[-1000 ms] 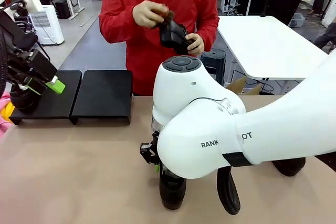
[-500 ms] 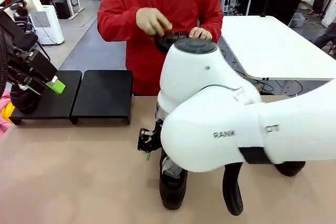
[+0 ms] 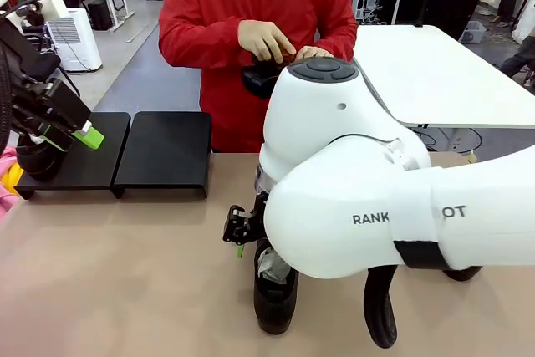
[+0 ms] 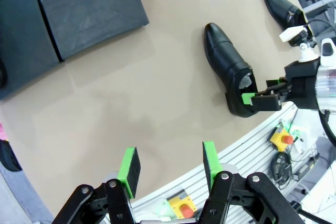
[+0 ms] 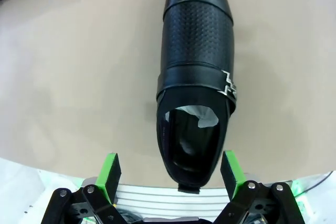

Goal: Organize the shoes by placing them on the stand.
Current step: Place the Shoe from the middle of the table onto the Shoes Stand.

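A black glossy shoe [image 5: 197,77] with white paper inside lies on the tan table [image 3: 125,282], its heel between the fingers of my open right gripper [image 5: 170,170] without touching them. The same shoe [image 3: 276,294] lies under my right arm, with the right gripper [image 3: 242,232] over its heel. My left gripper [image 3: 71,127] hangs open and empty above the black stand [image 3: 163,156], where a dark shoe [image 3: 38,160] sits on the left section. The person holds another shoe [image 3: 259,79] at chest height. In the left wrist view, the left gripper [image 4: 169,163] looks down on two shoes [image 4: 228,66] [image 4: 283,3].
My right arm's large white body [image 3: 376,206] blocks much of the table's middle and right. A dark shoe [image 3: 460,272] peeks out behind it. The person in a red top [image 3: 251,6] stands at the far edge. A second white table [image 3: 426,73] stands behind on the right.
My right gripper has opened and let go of the shoe, which now rests on the table, and the arm has risen slightly. The person's hands shifted on their shoe. The left arm stayed still.
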Controlling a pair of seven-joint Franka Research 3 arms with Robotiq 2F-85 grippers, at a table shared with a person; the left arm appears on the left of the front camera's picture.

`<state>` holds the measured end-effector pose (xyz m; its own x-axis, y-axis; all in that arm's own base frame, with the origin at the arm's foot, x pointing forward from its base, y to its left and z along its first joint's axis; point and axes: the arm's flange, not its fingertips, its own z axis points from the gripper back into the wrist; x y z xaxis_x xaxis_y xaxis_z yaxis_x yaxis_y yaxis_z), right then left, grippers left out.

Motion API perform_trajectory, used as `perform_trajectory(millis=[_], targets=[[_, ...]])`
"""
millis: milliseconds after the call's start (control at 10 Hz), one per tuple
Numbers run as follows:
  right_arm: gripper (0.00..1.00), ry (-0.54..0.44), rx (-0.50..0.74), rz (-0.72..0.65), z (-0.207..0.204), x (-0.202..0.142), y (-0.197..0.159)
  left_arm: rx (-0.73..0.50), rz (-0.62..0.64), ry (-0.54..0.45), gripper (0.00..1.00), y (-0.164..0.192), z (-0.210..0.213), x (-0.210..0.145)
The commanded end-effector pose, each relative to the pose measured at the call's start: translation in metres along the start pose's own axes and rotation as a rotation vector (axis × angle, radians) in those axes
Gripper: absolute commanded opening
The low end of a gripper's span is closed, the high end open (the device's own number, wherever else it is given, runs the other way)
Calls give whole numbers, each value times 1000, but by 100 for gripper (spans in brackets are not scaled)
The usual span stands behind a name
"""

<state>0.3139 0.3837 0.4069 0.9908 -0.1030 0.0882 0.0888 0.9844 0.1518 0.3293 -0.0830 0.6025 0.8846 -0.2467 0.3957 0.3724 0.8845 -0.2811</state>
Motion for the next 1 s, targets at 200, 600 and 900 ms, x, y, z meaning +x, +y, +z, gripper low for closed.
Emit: perform_trajectory(millis=[200, 600, 900], targets=[[100, -5, 16, -22, 1, 4, 9, -26, -9, -1, 64, 0, 1, -1], [100, -7, -43, -88, 22, -3, -39, 29, -89, 23, 64, -30, -11, -17], [100, -49, -165, -340, 37, 1, -110, 56, 76, 16, 64, -110, -20, -67]])
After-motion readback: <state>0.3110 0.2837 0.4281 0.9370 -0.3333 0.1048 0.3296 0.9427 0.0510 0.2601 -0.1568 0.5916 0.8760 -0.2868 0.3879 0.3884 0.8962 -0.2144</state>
